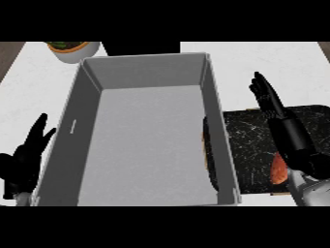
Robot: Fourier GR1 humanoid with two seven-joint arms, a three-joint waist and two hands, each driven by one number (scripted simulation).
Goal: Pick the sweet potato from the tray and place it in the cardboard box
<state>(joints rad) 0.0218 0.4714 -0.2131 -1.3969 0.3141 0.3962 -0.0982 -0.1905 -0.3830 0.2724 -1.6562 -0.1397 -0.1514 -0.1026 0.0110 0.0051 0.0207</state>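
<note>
Surface: white counter (267, 63), lightly mottled. Dark wood-grain strips show at the far left and far right top corners of the head view. A black block sits at the counter's back edge, centre top.

Count:
- One box (153, 135), grey, open-topped, rectangular, long axis running away from the robot. Occupies the middle of the view. Inside shows the bare floor and the tray's left edge.
- One tray (257, 140), black with white marbling, just right of the box; its left edge pokes through the box wall.
- One sweet potato (277, 169), orange-red, lying on the tray near its front edge, largely covered by the right wrist.
- One white pot (72, 51) with greenery, top left, behind the box's far left corner, cut off by the view's edge.
- Two hands.

Right hand (271, 99): fingers straight and together, pointing away from the robot, over the tray's far edge and the counter beyond. Released; grasps nothing. The forearm crosses the tray above the sweet potato.

Left hand (28, 150): beside the box's left wall, fingers up and relaxed, holding nothing, resting near the lower left edge.
</note>
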